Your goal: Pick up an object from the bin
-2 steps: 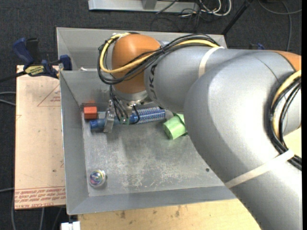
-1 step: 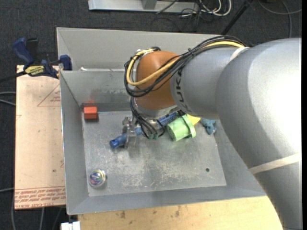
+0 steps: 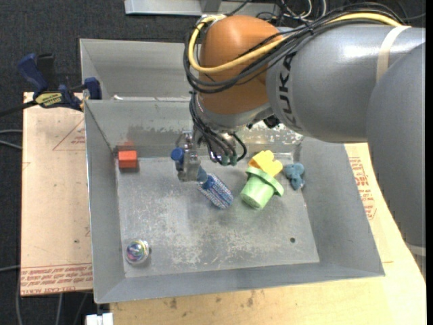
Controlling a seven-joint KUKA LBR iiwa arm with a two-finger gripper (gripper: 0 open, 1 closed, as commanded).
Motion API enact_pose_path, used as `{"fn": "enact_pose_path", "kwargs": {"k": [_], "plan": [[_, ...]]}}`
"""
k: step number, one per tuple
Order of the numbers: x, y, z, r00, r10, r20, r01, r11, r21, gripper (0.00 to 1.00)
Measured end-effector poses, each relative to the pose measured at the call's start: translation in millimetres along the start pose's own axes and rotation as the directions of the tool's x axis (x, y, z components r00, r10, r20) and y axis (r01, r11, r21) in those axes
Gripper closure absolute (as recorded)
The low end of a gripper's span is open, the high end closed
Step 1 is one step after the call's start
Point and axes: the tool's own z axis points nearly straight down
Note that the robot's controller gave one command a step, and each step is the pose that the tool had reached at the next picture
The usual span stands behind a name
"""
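Observation:
My gripper (image 3: 187, 160) hangs low over the middle of the bin, under the arm's orange cover. Just to its lower right lies a small blue and white patterned object (image 3: 216, 191), its upper end close to the gripper's tip; whether they touch I cannot tell. Further right, a light green cylinder (image 3: 257, 192) lies on its side with a yellow piece (image 3: 265, 162) at its top end. A red block (image 3: 127, 159) sits to the gripper's left, near the bin's left wall.
A small blue figure (image 3: 295, 175) lies right of the yellow piece. A clear plastic item (image 3: 274, 138) rests by the back wall under the arm. A shiny ball (image 3: 137, 251) sits in the front left corner. The arm covers the bin's upper right.

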Motion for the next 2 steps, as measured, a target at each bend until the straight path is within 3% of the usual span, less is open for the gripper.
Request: {"fn": "enact_pose_path", "kwargs": {"k": [1,2], "plan": [[57.0,-4.9,41.7,0.995,-0.093,-0.017,0.093,0.996,0.001,1.00],[54.5,-4.9,39.5,0.996,-0.092,-0.010,0.092,0.996,0.000,0.00]]}}
